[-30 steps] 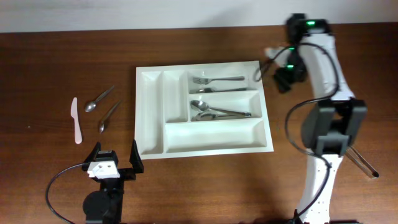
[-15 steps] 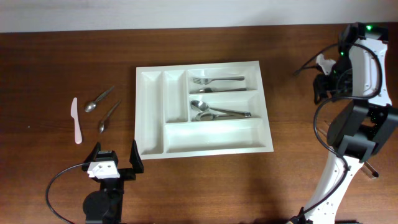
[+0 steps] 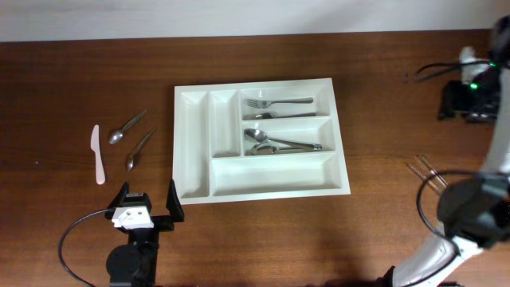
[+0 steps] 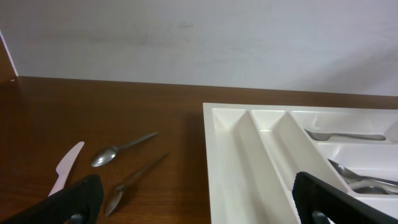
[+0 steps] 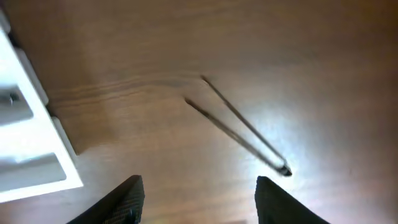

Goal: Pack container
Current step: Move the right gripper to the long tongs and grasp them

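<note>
The container, a white cutlery tray (image 3: 194, 143), lies mid-table with forks (image 3: 275, 103) in its top right compartment and spoons (image 3: 275, 143) in the middle one. The other compartments are empty. Two loose spoons (image 3: 127, 127) (image 3: 141, 148) and a white plastic knife (image 3: 97, 154) lie left of it. My left gripper (image 3: 147, 209) is open and empty at the front, facing the tray's left end (image 4: 236, 162). My right gripper (image 5: 199, 186) is open and empty above bare table, right of the tray's corner (image 5: 37, 143). Its arm (image 3: 468, 100) is at the far right.
A pair of thin metal sticks (image 5: 239, 127), joined at one end, lies on the table just ahead of the right fingers; it also shows in the overhead view (image 3: 426, 169). A white wall (image 4: 199, 37) backs the table.
My right arm has swung from the tray's top right corner out to the far right of the table. The left arm and the cutlery have not moved.
</note>
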`<state>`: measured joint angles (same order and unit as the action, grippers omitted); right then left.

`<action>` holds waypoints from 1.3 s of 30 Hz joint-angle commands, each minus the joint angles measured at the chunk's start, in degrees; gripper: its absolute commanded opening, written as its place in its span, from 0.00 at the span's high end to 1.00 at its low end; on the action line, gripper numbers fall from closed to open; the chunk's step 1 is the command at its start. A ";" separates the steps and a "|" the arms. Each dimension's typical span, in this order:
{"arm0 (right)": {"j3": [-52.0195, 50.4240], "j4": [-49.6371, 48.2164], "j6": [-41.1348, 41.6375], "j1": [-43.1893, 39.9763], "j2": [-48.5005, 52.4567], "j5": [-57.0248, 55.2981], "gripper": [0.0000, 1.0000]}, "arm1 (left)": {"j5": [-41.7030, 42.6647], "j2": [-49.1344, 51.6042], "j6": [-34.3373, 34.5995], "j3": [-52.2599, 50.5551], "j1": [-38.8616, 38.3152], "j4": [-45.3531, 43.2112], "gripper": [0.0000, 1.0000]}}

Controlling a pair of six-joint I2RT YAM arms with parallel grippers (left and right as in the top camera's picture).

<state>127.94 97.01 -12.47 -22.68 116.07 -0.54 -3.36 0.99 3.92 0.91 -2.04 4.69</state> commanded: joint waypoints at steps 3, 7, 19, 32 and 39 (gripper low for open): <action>-9.81 -0.74 14.95 -5.66 -1.62 -0.39 0.39 | 0.61 -0.22 -0.13 -0.33 0.39 -0.07 0.01; -17.16 -6.36 20.22 -6.56 -1.75 -2.21 0.37 | 0.63 -0.22 -0.13 -0.33 0.39 -0.07 0.01; -33.62 -15.15 68.61 -8.72 -2.73 -14.86 0.21 | 0.63 -0.22 -0.13 -0.33 0.39 -0.07 0.01; -47.08 -31.04 80.32 -12.11 -2.73 -10.05 0.01 | 0.63 -0.22 -0.13 -0.33 0.39 -0.07 0.01; -47.17 -37.51 89.81 -11.82 -2.73 -5.05 0.01 | 0.63 -0.22 -0.11 -0.33 0.39 -0.07 0.01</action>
<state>81.08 59.64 70.57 -34.85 113.97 -7.49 -3.36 0.99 3.92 0.91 -2.04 4.69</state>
